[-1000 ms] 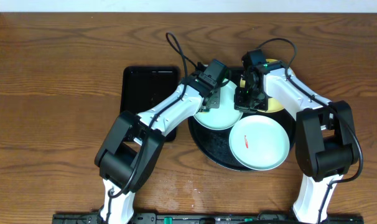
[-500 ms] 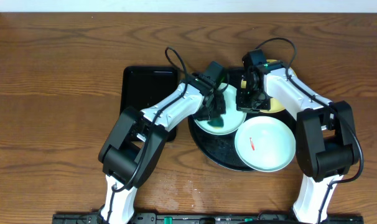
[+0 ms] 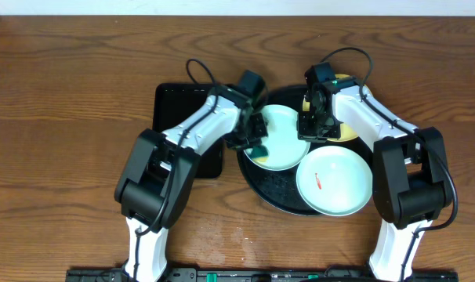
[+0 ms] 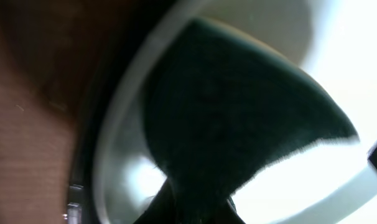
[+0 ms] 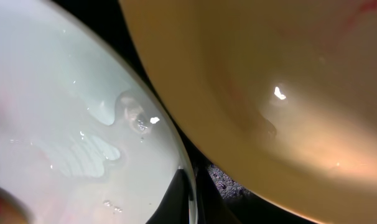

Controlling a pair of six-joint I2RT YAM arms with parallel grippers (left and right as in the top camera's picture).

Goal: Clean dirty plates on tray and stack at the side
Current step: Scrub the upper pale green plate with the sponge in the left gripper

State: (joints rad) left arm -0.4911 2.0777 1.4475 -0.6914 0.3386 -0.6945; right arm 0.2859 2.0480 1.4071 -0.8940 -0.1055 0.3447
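Observation:
A pale turquoise plate (image 3: pixel 283 135) lies on the round black tray (image 3: pixel 262 190). My left gripper (image 3: pixel 253 142) is shut on a dark green sponge (image 4: pixel 238 112) and presses it on this plate's left part (image 4: pixel 123 155). My right gripper (image 3: pixel 310 129) is shut on the same plate's right rim (image 5: pixel 185 168), one finger on each side of it. The pale yellow plate (image 3: pixel 345 131) lies behind, mostly under the right arm, and fills the right half of the right wrist view (image 5: pixel 269 93). A second turquoise plate (image 3: pixel 334 180) with a red smear (image 3: pixel 319 182) sits at the tray's front right.
A smaller rectangular black tray (image 3: pixel 183 106) lies left of the round tray, partly under the left arm. Bare wooden table (image 3: pixel 65 117) surrounds both trays. The arms meet closely over the round tray.
My left gripper has dragged the sponge across the turquoise plate to its front-left edge. The right gripper has stayed on the rim. The front plate shifted slightly right early on.

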